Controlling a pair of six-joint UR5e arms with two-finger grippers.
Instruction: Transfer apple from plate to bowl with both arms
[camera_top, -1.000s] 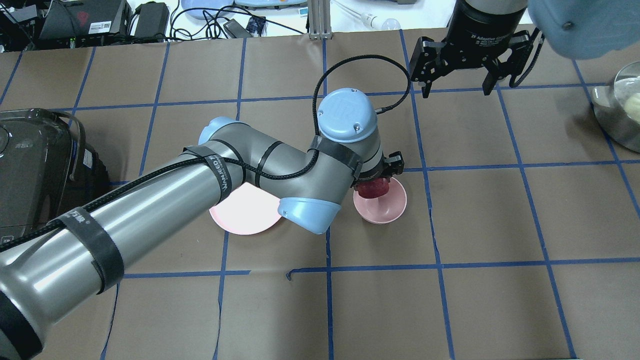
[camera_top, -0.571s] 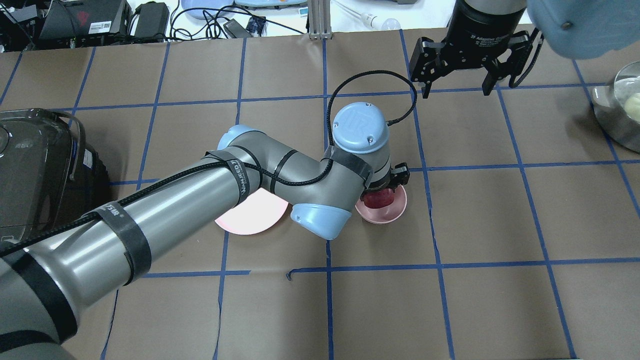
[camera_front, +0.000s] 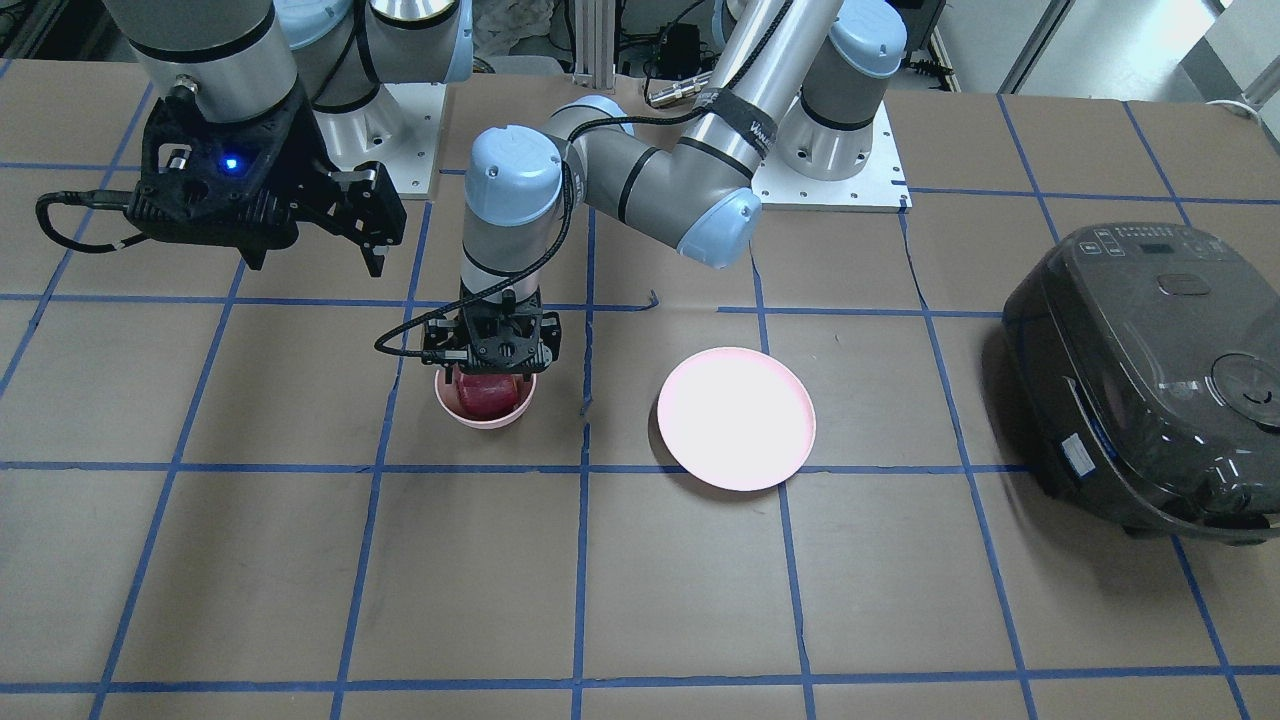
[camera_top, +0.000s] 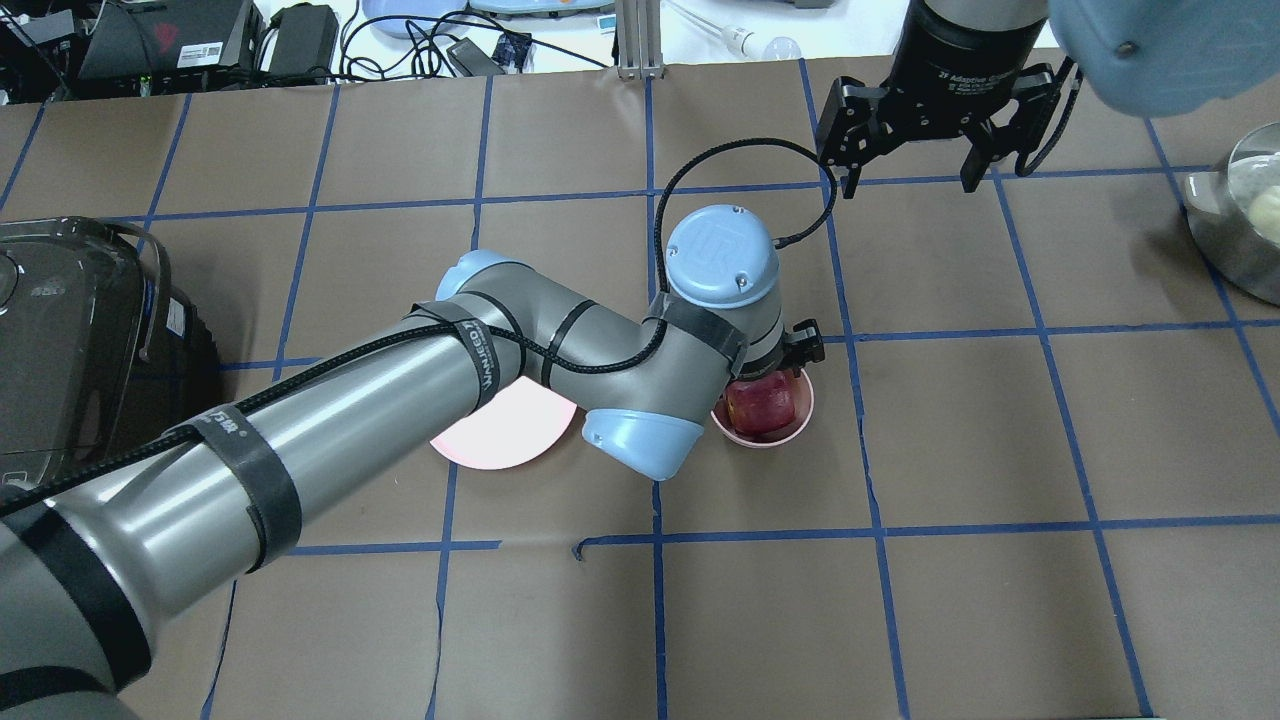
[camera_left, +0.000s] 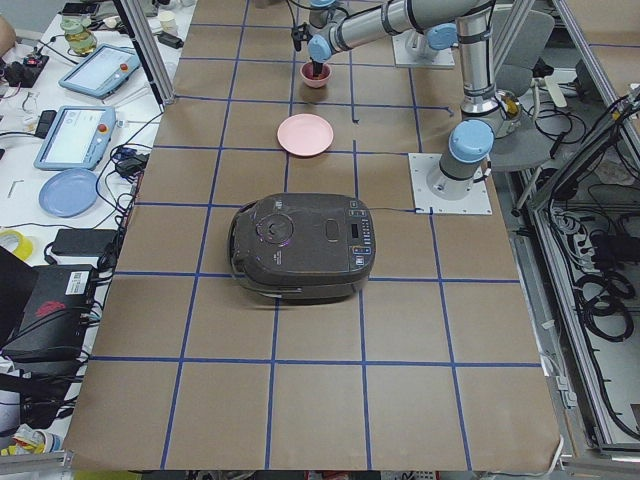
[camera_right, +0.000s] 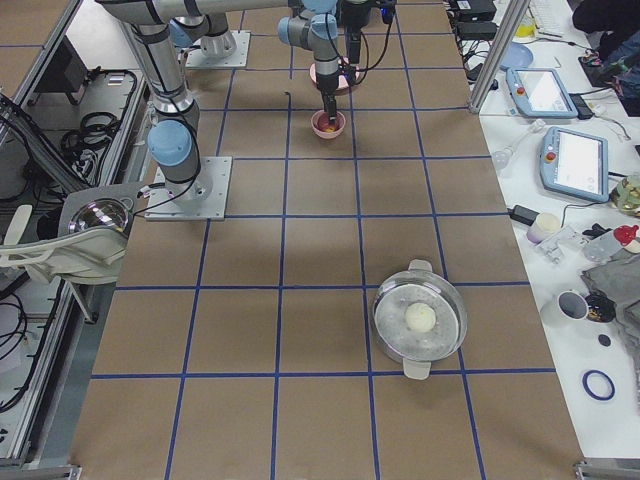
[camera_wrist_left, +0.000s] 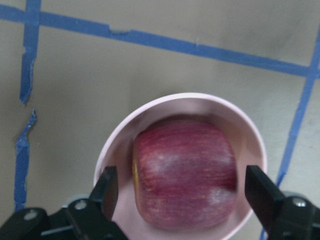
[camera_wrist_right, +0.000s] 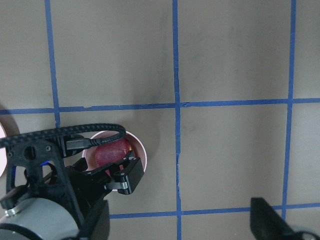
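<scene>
The dark red apple (camera_wrist_left: 185, 182) lies inside the small pink bowl (camera_wrist_left: 120, 135). My left gripper (camera_wrist_left: 182, 190) hangs straight over the bowl, open, with one finger on each side of the apple and a gap to it. The front view shows the same: the left gripper (camera_front: 490, 365) is above the apple (camera_front: 487, 393) in the bowl (camera_front: 485, 418). The wide pink plate (camera_front: 735, 420) is bare, and my left arm partly hides it in the overhead view (camera_top: 500, 435). My right gripper (camera_top: 910, 183) is open and empty, raised beyond the bowl.
A dark rice cooker (camera_front: 1150, 380) stands at the table end on my left. A metal pot (camera_top: 1240, 230) holding a pale ball stands at the far right edge. Blue tape lines grid the brown table cover.
My left arm has moved right and down, bringing the apple into the bowl. Its fingers now stand apart from the apple. The right arm has hardly moved.
</scene>
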